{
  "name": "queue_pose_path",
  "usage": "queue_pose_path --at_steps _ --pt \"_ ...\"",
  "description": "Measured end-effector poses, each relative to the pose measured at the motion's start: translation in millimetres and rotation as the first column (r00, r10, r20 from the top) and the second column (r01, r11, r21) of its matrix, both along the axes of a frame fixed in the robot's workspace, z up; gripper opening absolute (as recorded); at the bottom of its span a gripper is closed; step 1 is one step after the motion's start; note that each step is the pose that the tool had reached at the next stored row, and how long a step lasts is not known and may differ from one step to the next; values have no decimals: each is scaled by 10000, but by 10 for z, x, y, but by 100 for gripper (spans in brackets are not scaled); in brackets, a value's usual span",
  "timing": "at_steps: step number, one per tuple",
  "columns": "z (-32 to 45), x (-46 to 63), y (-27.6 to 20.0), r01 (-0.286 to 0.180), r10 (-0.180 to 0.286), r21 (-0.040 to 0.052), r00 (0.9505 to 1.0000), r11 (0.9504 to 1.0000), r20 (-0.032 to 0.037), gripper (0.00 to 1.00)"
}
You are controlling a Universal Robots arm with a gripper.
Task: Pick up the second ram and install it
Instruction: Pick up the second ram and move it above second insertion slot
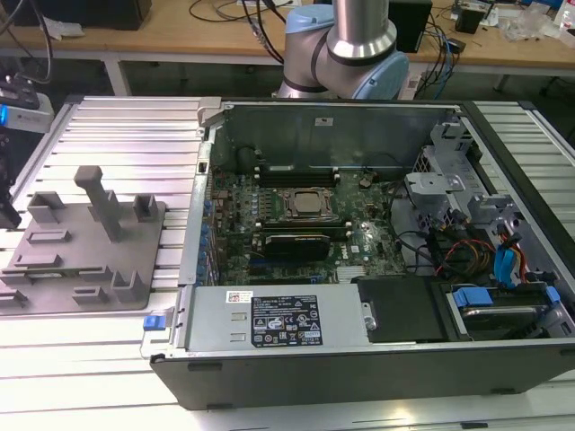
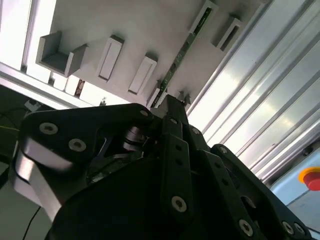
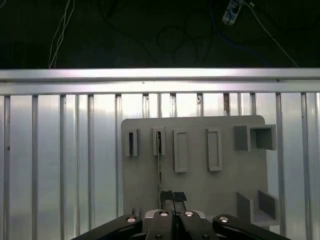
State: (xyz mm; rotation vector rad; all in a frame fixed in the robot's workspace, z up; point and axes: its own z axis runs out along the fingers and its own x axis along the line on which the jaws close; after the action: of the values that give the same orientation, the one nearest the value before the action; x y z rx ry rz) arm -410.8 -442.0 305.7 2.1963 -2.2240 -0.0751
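First wrist view: we are seeing the claw (image 3: 173, 196) with its tips pressed together, gripping nothing, over the grey holder plate (image 3: 200, 185) on the ribbed bench (image 3: 60, 165), where the second ram (image 3: 159, 165) is lying on edge

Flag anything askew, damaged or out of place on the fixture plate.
Nothing stands out. The second ram stands on edge and straight on the grey fixture plate, one end in a slotted block, the other end at the tool.
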Motion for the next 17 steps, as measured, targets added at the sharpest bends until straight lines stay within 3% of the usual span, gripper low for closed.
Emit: queue_pose_path --at_steps 7,15,17 --pt "-164 1 1 -3 3 1 10000 10000 3 8" --pt "-459 14 -4 -5 5 1 10000 10000 1 8" --pt "-496 48 -19 -4 4 0 10000 10000 -36 8"
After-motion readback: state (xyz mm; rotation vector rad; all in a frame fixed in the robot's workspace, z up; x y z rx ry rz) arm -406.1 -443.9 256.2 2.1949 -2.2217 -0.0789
